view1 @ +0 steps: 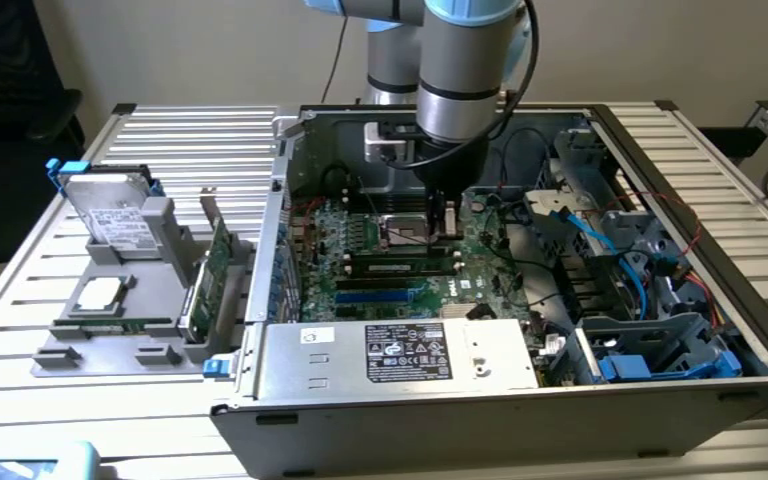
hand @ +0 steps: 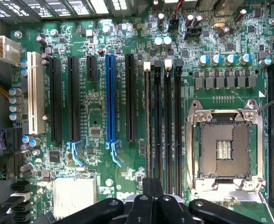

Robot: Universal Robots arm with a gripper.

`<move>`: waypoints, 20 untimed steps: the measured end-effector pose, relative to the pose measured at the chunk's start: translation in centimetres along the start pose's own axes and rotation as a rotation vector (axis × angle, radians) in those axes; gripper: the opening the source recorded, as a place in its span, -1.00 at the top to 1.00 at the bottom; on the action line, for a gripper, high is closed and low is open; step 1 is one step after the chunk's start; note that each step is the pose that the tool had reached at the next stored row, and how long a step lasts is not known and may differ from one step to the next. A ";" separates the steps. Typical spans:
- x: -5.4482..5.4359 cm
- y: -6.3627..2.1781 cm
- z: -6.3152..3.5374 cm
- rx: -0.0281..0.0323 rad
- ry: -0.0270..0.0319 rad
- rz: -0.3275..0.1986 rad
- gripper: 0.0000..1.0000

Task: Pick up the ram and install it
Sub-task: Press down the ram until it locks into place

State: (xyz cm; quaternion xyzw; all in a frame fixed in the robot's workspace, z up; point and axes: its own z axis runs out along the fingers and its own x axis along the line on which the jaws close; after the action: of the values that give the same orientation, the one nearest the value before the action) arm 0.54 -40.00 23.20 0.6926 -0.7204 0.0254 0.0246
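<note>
Standing by the counter (view1: 704, 150) and reading from the exterior view's left, I am seeing a grey holder (view1: 104, 345) carrying a hard drive (view1: 111, 215), with a green expansion card (view1: 217, 262) standing at its edge. Next, the open computer case (view1: 357, 400) is lying on its side. Inside it, the ram (view1: 391, 268) appears to be sitting in one of the long memory slots beside the bare processor socket (hand: 228, 149). The tool (view1: 444, 215) is hanging just over one end of those slots with its fingers (hand: 167, 205) drawn narrow, nearly together. I cannot tell whether they are touching the stick. Further right, blue cables (view1: 624, 250) are trailing over the drive cage. I judge the installing step to be in hand, near its close. Finishing it is calling for straight downward pressure and for both end latches to be closing.
</note>
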 end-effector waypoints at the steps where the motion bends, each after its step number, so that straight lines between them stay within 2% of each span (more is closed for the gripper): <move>1: 0.0 0.21 -0.06 -0.0018 -0.0004 0.000 0.79; 14: 0.2 5.31 -0.43 -0.0024 -0.0004 0.000 0.79; 20: 0.3 6.41 -0.43 -0.0024 -0.0005 0.000 0.79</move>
State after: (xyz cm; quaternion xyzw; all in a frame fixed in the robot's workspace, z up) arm -5.87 -40.01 23.64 0.6927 -0.7204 0.0244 0.0253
